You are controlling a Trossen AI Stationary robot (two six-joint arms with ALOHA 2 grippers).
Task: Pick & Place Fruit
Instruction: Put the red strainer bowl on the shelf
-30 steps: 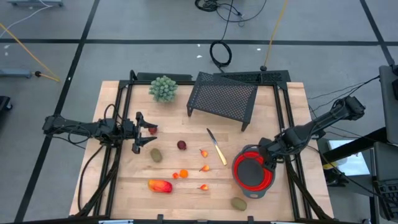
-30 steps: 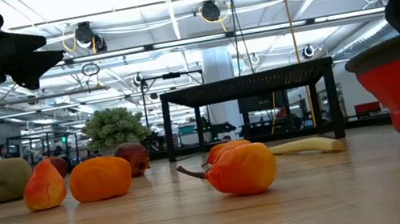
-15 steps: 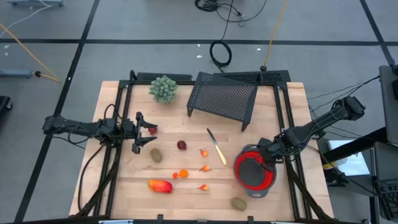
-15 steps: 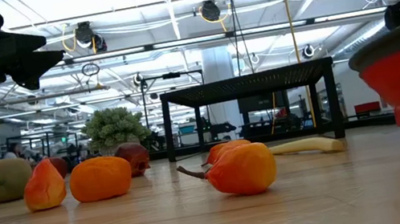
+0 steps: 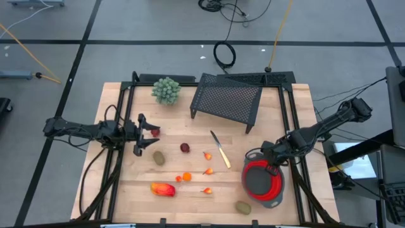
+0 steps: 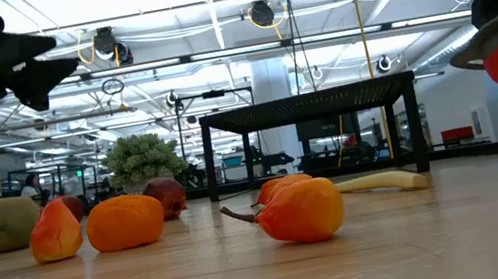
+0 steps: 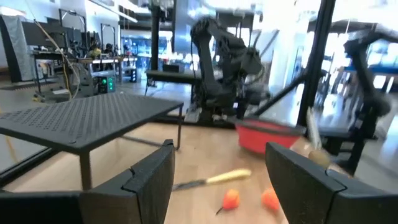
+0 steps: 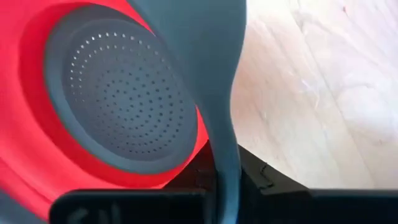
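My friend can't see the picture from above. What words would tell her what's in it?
The right gripper is shut on the handle of a red colander, beside small fruit and a knife on a wooden table. The left gripper hovers open opposite.

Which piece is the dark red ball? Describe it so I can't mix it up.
Find the black mesh rack at the back of the table. Just in front of its left end, left of the knife, sits the ball. It is the round, dark red piece farther from the left gripper; the oval beside it is brownish-green.
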